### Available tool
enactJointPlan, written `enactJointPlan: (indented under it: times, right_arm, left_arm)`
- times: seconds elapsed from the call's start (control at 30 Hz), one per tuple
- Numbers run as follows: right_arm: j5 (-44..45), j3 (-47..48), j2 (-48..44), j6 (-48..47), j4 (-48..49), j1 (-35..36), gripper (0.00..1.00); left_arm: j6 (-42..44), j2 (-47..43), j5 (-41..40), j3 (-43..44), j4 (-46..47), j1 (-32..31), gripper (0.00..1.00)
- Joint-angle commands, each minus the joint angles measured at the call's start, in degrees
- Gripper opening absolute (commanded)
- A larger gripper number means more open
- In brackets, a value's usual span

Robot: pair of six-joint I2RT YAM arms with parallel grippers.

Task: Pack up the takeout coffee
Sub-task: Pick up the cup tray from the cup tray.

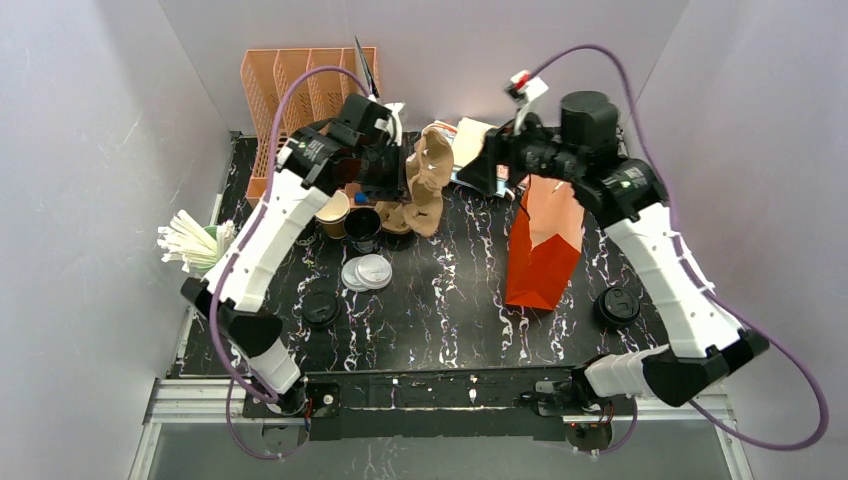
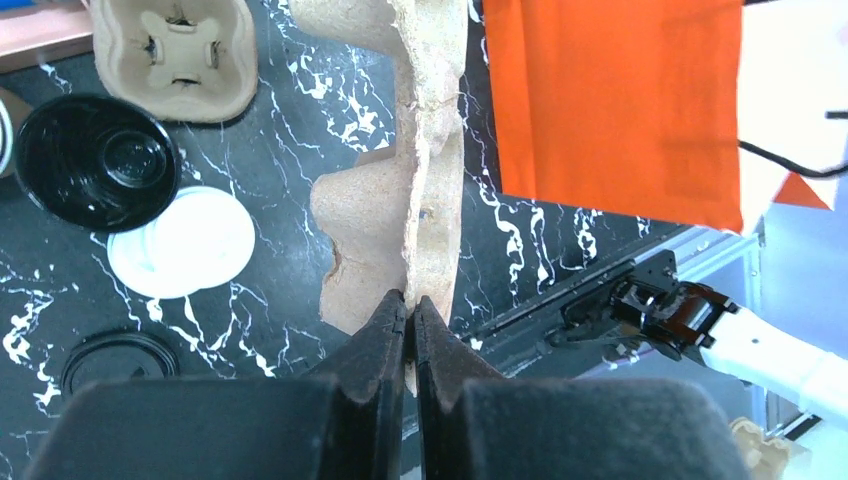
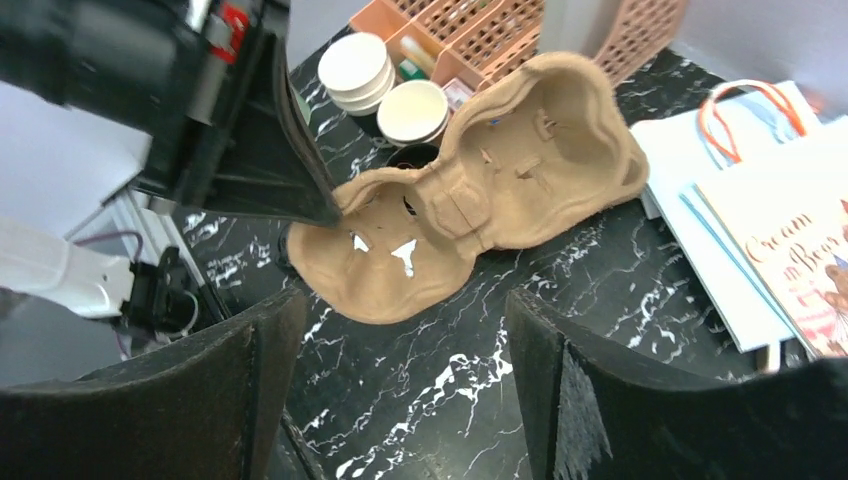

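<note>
Tightly, left tool [image 2: 410, 300] pinches pulp carrier [image 2: 432, 150] between kraft cup [image 1: 333, 212] and bag [image 1: 540, 262].

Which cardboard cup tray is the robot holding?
The pulp cup tray standing on edge, pinched at its rim by the left gripper. The other tray lies flat beside the black cup.

Only one writing can be read. In the right wrist view a flat cream-coloured paper item [image 3: 790, 235] lies at the right edge, near the back of the counter [image 3: 600, 310]. It carries brown handwritten-style letters: the first line says "Cream", and the second line starts with "on Be" and is then cut by the picture edge. In the top view and the left wrist view no letters or numbers are readable.
</note>
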Motion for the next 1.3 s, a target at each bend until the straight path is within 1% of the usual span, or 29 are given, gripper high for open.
enactJointPlan:
  times: [0.0,0.1,0.2,0.4,0.47,0.63,0.73,0.8,0.83,0.97,1.03,1.17,1.27]
  right_arm:
    - [5.3,3.3,3.4,-7.9,0.4,7.8,0.84]
    - [10.9,5.7,7.0,-12.0,-1.5,13.8,0.87]
    - [15.0,5.9,8.6,-14.8,-1.7,18.2,0.89]
    - [18.0,4.0,8.1,-16.8,-0.2,19.1,0.94]
    - [18.9,3.9,8.2,-17.6,-0.8,19.3,0.97]
    - [21.4,2.0,6.7,-19.7,-1.0,19.2,0.98]
    - [20.7,0.1,5.6,-22.2,-1.0,19.3,0.94]
    - [18.9,-1.0,4.9,-24.3,-1.1,19.3,0.88]
    - [17.6,-1.6,4.6,-25.3,-1.0,19.3,0.87]
    - [16.7,-2.8,3.7,-26.6,-0.4,19.2,0.87]
    - [16.2,-2.7,3.8,-27.0,-0.6,19.2,0.85]
    - [15.5,-0.8,4.9,-27.1,-2.1,19.3,0.83]
    - [16.0,0.2,5.1,-26.7,-2.2,19.2,0.77]
  left_arm:
    - [-1.9,-2.8,3.9,0.8,-6.5,0.6,0.00]
    - [-2.0,-5.9,6.2,-1.1,-4.5,0.6,0.00]
    - [-2.1,-8.1,7.7,-2.3,-2.6,0.7,0.00]
    - [-3.0,-8.6,10.7,-1.9,-0.6,0.7,0.00]
    - [-3.0,-8.7,10.6,-1.5,-0.8,0.6,0.00]
    - [-2.6,-8.3,10.3,-0.1,-2.7,0.6,0.00]
    - [-2.0,-8.6,11.9,0.2,-2.7,0.6,0.00]
    - [-1.6,-8.9,13.5,0.3,-2.3,0.6,0.00]
    - [-1.4,-8.9,14.1,0.2,-2.2,0.6,0.00]
    - [-0.9,-9.4,16.9,-0.2,-1.3,0.6,0.00]
    - [-0.9,-9.6,18.2,-0.1,-0.6,0.6,0.00]
    - [-0.8,-9.1,19.5,2.0,-1.0,0.7,0.00]
    - [-0.6,-9.1,20.9,2.7,-1.5,0.7,0.00]
